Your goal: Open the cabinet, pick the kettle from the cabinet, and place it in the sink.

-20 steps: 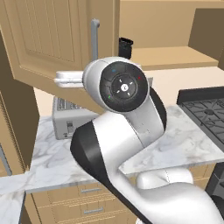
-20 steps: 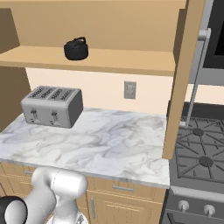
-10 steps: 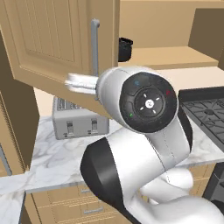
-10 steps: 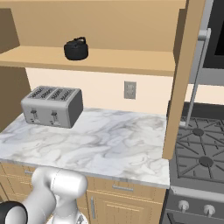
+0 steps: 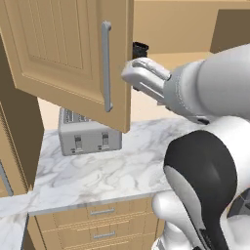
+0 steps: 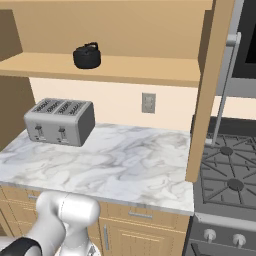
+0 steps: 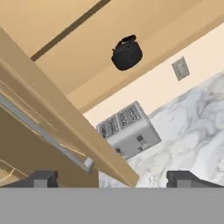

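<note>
The cabinet [image 5: 68, 53] stands open, its left door swung out over the counter [image 6: 125, 160] with the long silver bar handle [image 5: 106, 66] facing the room; the other door [image 6: 207, 90] juts out edge-on at the right, beside the stove [image 6: 230, 180]; the kettle [image 6: 87, 55] sits upright on the cabinet's shelf [image 6: 145, 70], left of centre, above and slightly right of the silver toaster [image 6: 61, 120] that rests on the counter's far left; the hand [image 5: 139, 73] hangs released, fingers spread wide and grasping nothing, just right of the left door's free edge; in the hand view the two finger tips [image 7: 39, 178] stand well apart, with the kettle far ahead between them.
</note>
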You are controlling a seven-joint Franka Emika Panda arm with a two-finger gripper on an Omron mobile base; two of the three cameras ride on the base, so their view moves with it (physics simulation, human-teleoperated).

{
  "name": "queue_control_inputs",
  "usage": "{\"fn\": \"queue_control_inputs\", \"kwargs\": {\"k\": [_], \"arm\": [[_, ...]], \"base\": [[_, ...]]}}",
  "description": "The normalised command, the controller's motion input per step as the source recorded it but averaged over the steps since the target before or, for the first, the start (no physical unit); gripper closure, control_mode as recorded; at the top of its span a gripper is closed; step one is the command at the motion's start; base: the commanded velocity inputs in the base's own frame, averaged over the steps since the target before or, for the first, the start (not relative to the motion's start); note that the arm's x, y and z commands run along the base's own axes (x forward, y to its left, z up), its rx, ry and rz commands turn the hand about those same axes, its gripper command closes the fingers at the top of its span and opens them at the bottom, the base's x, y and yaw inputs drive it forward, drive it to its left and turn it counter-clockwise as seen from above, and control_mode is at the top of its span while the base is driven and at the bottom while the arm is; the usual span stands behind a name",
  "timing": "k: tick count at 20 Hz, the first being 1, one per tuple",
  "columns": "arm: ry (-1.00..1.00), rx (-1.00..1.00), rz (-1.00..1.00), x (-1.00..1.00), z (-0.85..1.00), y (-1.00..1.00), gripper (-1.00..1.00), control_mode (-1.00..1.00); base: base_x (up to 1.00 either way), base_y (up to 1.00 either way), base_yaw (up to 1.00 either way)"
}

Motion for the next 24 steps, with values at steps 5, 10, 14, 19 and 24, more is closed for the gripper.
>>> {"fn": "queue_control_inputs", "kwargs": {"k": [5, 10, 14, 19, 24], "arm": [[0.06, 0.46, 0.11, 0.03, -0.03, -0.44, -1.00, -1.00], [0.00, 0.37, 0.20, 0.21, -0.01, -0.24, -1.00, -1.00], [0.00, 0.31, 0.22, 0.35, -0.02, -0.17, -1.00, -1.00], [0.00, 0.21, 0.20, 0.36, -0.06, -0.05, -1.00, -1.00], [0.04, 0.11, 0.19, 0.36, -0.10, 0.00, -1.00, -1.00]], "base": [[0.00, 0.00, 0.00], [0.00, 0.00, 0.00], [0.00, 0.00, 0.00], [0.00, 0.00, 0.00], [0.00, 0.00, 0.00]]}}
